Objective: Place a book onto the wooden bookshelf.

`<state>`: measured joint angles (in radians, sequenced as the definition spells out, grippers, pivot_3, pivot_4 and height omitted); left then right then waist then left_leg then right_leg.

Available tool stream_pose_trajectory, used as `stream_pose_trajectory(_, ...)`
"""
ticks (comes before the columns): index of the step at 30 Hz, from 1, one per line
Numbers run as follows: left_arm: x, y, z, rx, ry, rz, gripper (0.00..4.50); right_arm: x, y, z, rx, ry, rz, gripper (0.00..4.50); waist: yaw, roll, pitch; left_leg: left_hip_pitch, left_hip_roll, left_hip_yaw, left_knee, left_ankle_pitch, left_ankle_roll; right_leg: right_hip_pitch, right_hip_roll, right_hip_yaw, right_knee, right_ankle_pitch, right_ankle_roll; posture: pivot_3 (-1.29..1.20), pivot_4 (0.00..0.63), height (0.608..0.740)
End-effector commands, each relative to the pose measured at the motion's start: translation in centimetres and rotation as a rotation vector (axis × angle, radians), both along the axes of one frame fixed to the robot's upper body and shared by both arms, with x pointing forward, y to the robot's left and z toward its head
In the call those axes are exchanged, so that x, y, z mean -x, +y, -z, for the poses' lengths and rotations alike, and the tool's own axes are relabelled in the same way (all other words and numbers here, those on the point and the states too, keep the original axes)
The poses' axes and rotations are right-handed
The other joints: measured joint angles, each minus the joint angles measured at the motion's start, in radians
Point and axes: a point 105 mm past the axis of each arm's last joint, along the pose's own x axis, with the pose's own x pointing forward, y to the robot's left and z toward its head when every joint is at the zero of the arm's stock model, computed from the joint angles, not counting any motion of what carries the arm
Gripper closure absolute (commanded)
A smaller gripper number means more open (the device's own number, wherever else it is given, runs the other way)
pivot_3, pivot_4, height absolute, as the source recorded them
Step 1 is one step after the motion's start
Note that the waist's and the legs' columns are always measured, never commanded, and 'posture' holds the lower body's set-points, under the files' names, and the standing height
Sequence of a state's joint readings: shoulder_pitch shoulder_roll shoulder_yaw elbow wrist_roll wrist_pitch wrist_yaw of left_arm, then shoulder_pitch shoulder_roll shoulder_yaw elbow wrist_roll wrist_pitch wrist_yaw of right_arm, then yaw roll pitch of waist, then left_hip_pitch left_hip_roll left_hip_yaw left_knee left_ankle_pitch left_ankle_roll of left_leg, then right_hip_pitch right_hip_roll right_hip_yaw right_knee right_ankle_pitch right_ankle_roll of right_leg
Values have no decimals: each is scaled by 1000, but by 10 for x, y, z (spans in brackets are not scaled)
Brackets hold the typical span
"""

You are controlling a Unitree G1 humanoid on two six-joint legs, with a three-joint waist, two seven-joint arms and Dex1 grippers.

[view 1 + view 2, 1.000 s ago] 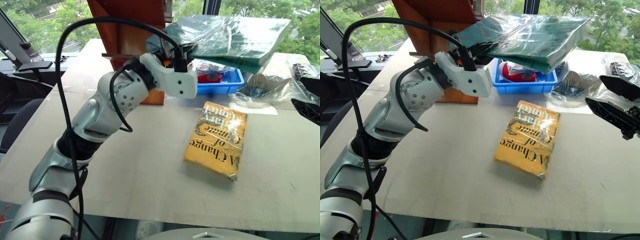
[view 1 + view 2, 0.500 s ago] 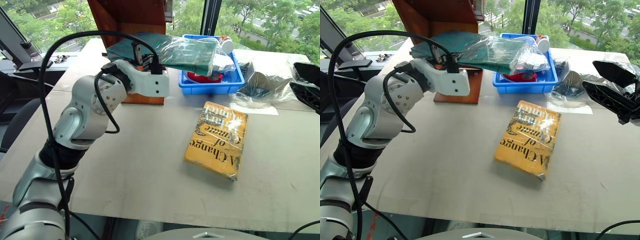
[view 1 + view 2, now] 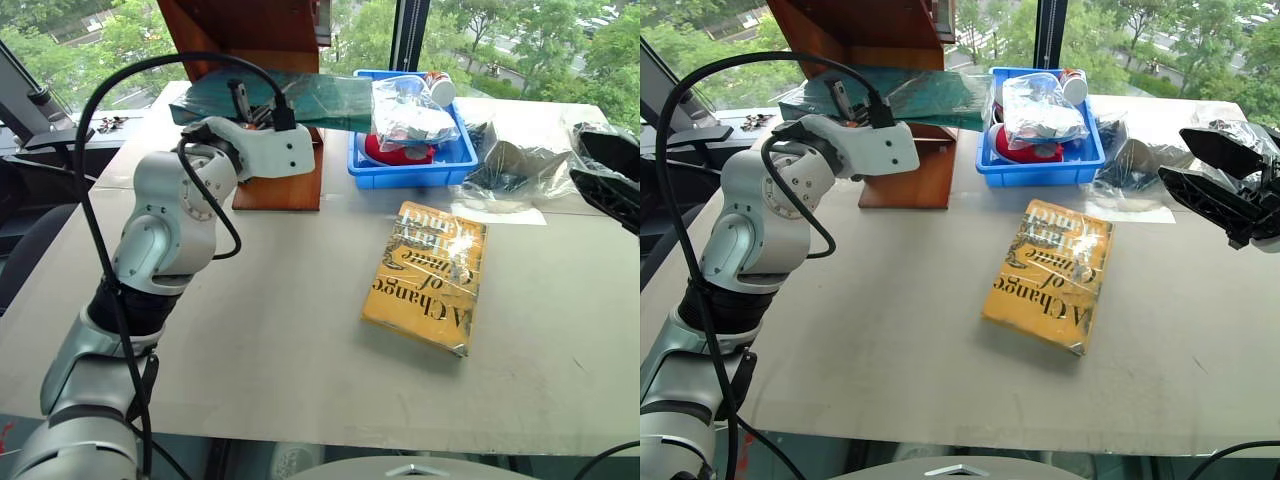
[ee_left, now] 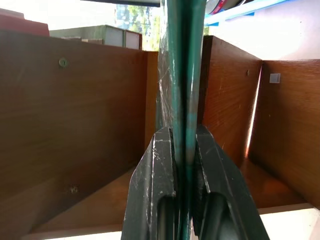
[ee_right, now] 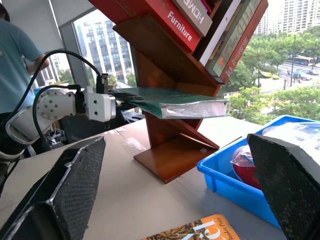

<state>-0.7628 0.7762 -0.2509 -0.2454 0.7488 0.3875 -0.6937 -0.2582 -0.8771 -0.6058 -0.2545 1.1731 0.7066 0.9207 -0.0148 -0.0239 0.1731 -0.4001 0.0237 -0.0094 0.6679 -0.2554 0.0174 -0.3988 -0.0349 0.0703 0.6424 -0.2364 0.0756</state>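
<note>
You are in the carry-in step: your left claw (image 4: 184, 150) is pinched tight on the edge of the green book (image 3: 930, 95), holding it flat and level, clear of the worktop (image 3: 280, 330), with the book reaching out ahead of the claw across the front of the wooden bookshelf (image 5: 170, 150). From the left wrist the book runs edge-on straight ahead of the claw into the gap between the shelf's brown panels, so you look lined up with an opening, though you cannot tell whether the far edge is touching any wood yet. The next move, as I judge it, calls for pushing the book further in along the line the claw points, keeping it square to the panels so a corner does not catch, and letting go only once a shelf board carries it. Your right claw (image 3: 1225, 195) hangs spread wide and empty, well off to the side of the yellow book (image 3: 428, 275) and the blue bin (image 3: 415, 165). Compared with a second ago, the book has swung away from above the blue bin and over to the bookshelf, and it now sits lower and flatter ahead of the left claw; the right claw has barely shifted.
</note>
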Motion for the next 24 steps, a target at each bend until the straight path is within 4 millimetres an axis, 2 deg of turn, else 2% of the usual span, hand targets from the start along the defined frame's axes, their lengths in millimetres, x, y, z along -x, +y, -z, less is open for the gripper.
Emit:
stream_pose_trajectory(1,2,10,-12,42,-37,-53,4465,3,-2,-9,0,-68,13,0,-1,0,0,0,0,0,0,0,0,0,0,0,0,0,0,0,150,740)
stream_pose_trajectory(5,4,14,-13,48,-42,-69,2977,3,-2,-9,0,-72,15,0,-1,0,0,0,0,0,0,0,0,0,0,0,0,0,0,0,150,740)
stream_pose_trajectory(6,5,15,-14,50,-47,-74,2373,3,-3,-9,0,-73,17,0,0,0,0,0,0,0,0,0,0,0,0,0,0,0,0,0,150,740)
stream_pose_trajectory(7,6,16,-15,58,-53,-79,2092,3,-3,-9,0,-73,18,0,1,0,0,0,0,0,0,0,0,0,0,0,0,0,0,0,150,740)
stream_pose_trajectory(11,7,17,-18,75,-71,-88,201,3,-3,-8,-3,-73,19,0,2,0,0,0,0,0,0,0,0,0,0,0,0,0,0,0,150,740)
stream_pose_trajectory(12,8,17,-18,83,-77,-90,55,3,-3,-8,-4,-73,20,0,3,0,0,0,0,0,0,0,0,0,0,0,0,0,0,0,150,740)
stream_pose_trajectory(20,29,14,-31,130,-241,-24,55,2,-11,-3,-14,-67,68,0,2,0,0,0,0,0,0,0,0,0,0,0,0,0,0,0,150,740)
stream_pose_trajectory(24,47,-2,-16,153,-253,83,55,7,-19,14,-2,-24,123,0,6,0,0,-1,0,0,0,0,0,0,-1,0,0,0,0,0,150,740)
